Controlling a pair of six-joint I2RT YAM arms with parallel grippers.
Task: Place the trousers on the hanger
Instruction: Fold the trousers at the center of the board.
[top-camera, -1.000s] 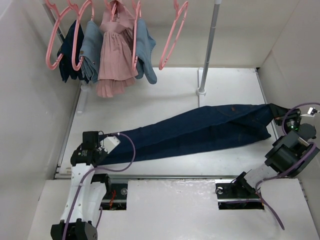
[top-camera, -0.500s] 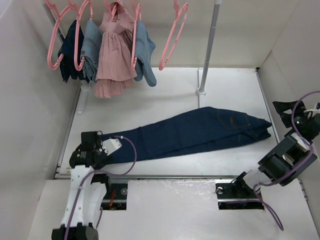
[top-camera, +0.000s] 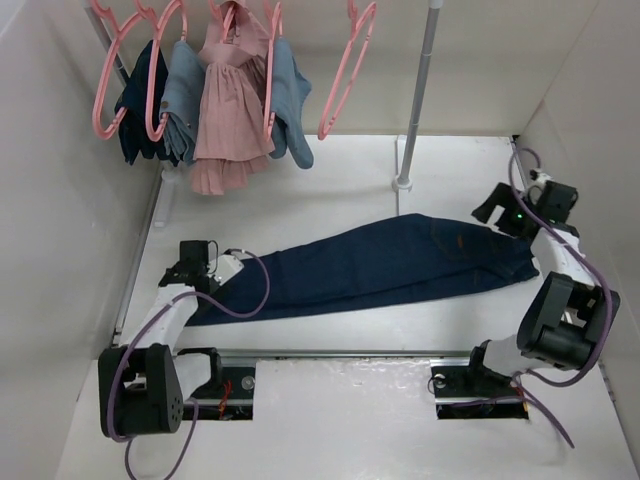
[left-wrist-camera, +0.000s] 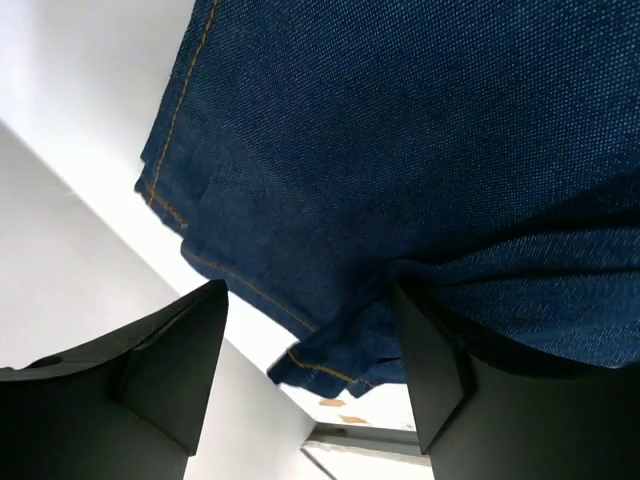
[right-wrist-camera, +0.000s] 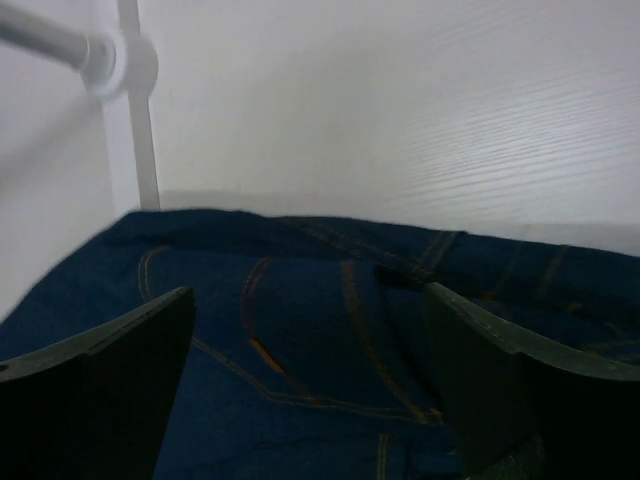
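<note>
while flat on the table (top-camera: 330, 190), dark trousers (top-camera: 380, 262)

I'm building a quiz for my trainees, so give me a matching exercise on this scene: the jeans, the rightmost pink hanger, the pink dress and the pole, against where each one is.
Things:
1. jeans
2. rightmost hanger
3. pink dress
4. pole

Places:
A. hangs with nothing on it
B. lies flat on the table
C. stands upright on a round foot behind the jeans
D. hangs between lighter blue denim garments

Pairs: 1-B, 2-A, 3-D, 4-C
</note>
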